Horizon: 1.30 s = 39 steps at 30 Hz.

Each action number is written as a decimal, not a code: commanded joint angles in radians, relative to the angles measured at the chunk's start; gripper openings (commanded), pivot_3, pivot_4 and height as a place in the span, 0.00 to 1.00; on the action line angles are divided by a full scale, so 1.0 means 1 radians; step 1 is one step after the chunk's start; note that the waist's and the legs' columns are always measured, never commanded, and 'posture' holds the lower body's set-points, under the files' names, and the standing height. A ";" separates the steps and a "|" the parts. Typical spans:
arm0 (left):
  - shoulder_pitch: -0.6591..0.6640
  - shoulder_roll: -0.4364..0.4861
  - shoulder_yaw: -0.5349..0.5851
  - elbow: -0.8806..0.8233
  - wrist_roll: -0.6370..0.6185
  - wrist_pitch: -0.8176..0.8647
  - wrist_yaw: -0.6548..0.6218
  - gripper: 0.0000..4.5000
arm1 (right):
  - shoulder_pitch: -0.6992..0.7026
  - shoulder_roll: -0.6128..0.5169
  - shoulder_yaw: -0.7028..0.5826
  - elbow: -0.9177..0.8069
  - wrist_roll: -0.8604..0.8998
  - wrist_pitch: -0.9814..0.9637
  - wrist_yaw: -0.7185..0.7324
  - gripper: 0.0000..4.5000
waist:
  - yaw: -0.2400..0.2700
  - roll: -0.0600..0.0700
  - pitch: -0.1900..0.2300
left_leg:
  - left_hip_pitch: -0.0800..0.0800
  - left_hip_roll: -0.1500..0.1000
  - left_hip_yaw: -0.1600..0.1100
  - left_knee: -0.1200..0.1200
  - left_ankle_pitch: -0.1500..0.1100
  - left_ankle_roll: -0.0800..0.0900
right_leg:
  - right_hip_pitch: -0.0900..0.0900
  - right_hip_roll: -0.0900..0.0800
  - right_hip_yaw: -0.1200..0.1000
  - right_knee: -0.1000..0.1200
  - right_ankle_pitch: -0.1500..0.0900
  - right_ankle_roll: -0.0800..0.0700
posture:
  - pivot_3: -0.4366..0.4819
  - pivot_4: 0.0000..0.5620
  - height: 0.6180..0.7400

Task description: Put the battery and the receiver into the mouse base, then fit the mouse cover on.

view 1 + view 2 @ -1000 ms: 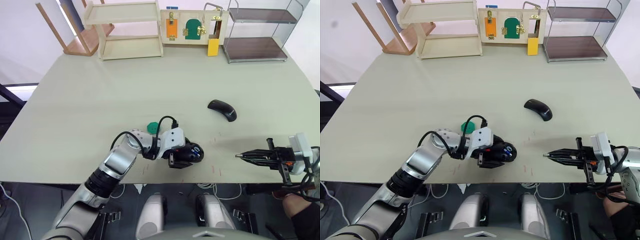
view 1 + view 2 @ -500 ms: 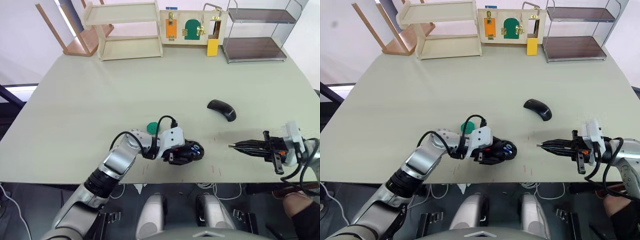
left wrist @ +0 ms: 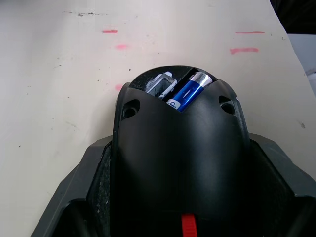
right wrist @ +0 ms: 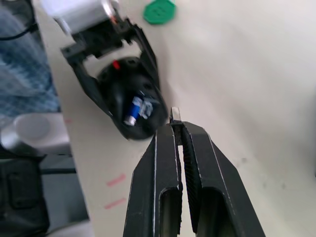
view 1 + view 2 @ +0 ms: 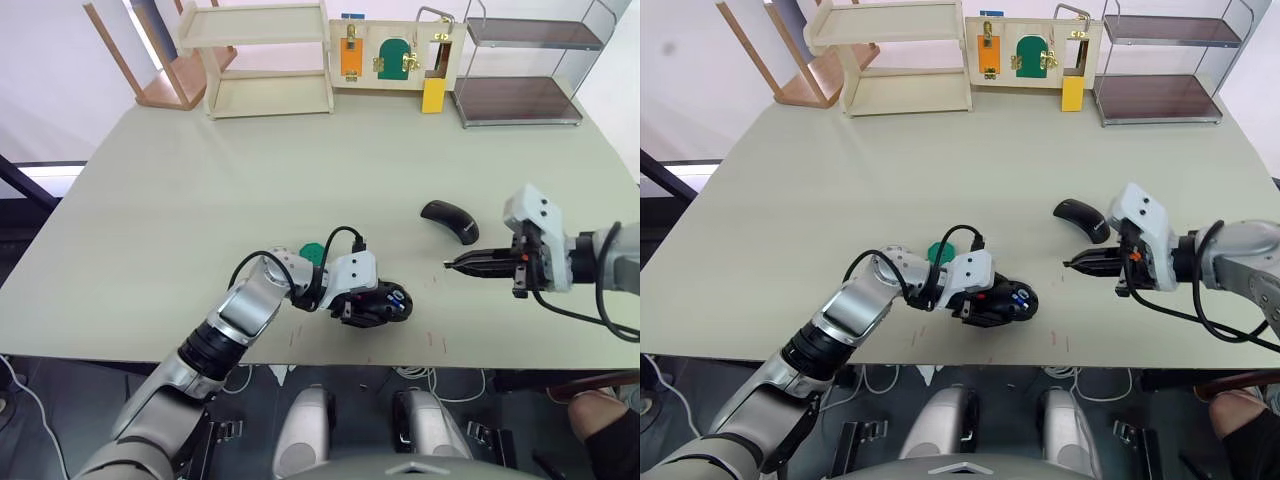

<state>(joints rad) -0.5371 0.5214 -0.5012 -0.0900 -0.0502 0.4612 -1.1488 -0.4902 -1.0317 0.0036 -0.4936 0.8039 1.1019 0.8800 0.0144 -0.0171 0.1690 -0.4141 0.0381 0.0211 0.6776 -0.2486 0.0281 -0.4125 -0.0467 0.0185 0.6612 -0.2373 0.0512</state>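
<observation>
Left gripper point(image 5: 372, 305) had its fingers clamped on the base point(image 3: 177, 163) near the tabletop's point(image 5: 200, 200) front edge, battery point(image 3: 187, 91) already seated inside. Right gripper point(image 5: 450, 265) fingers pinched a tiny receiver point(image 4: 175, 115). The cover point(image 5: 447, 220) lay right; light, slick plastic, probably best gripped across its sides.

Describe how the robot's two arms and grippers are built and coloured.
The left arm has silver-grey metal segments and a black forearm section. Its white wrist block carries a looping black cable. The left gripper is black with a red mark. The right arm is grey with black cables, and its white block leads to the right gripper with slim black fingers.
</observation>
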 commanded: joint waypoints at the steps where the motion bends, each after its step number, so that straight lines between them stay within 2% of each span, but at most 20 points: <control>1: 0.006 -0.009 -0.030 0.014 0.014 0.019 -0.001 0.65 | -0.156 0.033 0.072 0.019 0.023 0.166 -0.047 0.00 | 0.000 0.000 0.000 | 0.000 0.000 0.000 0.001 0.000 0.000 | 0.000 0.000 0.000 0.000 0.000 0.000 | 0.48 0.27 1.00; 4: 0.003 -0.014 -0.031 0.011 0.014 0.029 -0.002 0.65 | -0.319 0.069 0.191 0.056 0.011 0.378 -0.094 0.00 | 0.000 0.000 0.000 | -0.001 0.000 0.000 0.002 0.000 0.000 | 0.000 0.000 0.000 0.000 0.000 -0.001 | 0.48 0.27 1.00; 7: 0.005 -0.017 -0.033 0.009 0.016 0.033 -0.002 0.65 | -0.437 0.138 0.267 0.135 0.025 0.500 -0.157 0.00 | 0.000 0.000 0.000 | -0.001 0.000 0.000 0.002 0.000 0.000 | -0.001 -0.001 0.000 0.000 0.000 -0.002 | 0.48 0.27 1.00; 12: 0.016 -0.022 -0.029 0.005 0.017 0.042 0.006 0.65 | -0.597 0.151 0.450 0.280 0.179 0.513 -0.209 0.00 | 0.001 0.000 0.000 | -0.002 0.000 -0.001 0.002 0.000 0.000 | -0.001 -0.003 0.000 0.000 0.000 -0.002 | 0.48 0.27 1.00; 18: 0.025 -0.025 -0.032 0.002 0.019 0.041 0.010 0.65 | -0.744 0.166 0.631 0.494 0.407 0.513 -0.425 0.00 | -0.001 0.000 0.000 | -0.001 -0.001 -0.001 0.002 0.000 0.000 | -0.001 -0.003 0.000 0.000 0.001 -0.001 | 0.48 0.27 1.00; 22: 0.030 -0.027 -0.033 0.004 0.020 0.038 0.015 0.65 | -0.830 0.182 0.740 0.558 0.556 0.513 -0.560 0.00 | 0.000 0.000 0.000 | -0.002 0.000 -0.001 0.002 0.000 0.000 | -0.001 -0.003 -0.001 0.000 0.000 -0.002 | 0.48 0.27 1.00; 30: 0.041 -0.019 -0.033 0.001 0.022 0.030 0.015 0.65 | -0.909 0.263 0.815 0.657 0.763 0.513 -0.768 0.00 | 0.000 0.000 0.000 | -0.003 0.000 -0.001 0.001 0.000 0.000 | -0.001 -0.003 -0.001 -0.001 0.001 -0.001 | 0.48 0.27 1.00; 39: 0.034 -0.017 -0.033 0.007 0.023 0.038 0.014 0.65 | -0.911 0.279 0.854 0.680 0.921 0.513 -0.912 0.00 | -0.002 0.001 0.000 | -0.003 0.000 -0.002 0.001 0.000 0.000 | -0.001 -0.003 -0.001 -0.001 0.001 -0.001 | 0.48 0.27 1.00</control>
<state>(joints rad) -0.5162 0.5035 -0.4990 -0.1061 -0.0421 0.4748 -1.1305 -1.3806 -0.7468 0.8632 0.1965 1.6852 1.6095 -0.0154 0.0127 -0.0166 0.1689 -0.4167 0.0378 0.0194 0.6789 -0.2488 0.0284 -0.4135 -0.0498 0.0172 0.6602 -0.2367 0.0501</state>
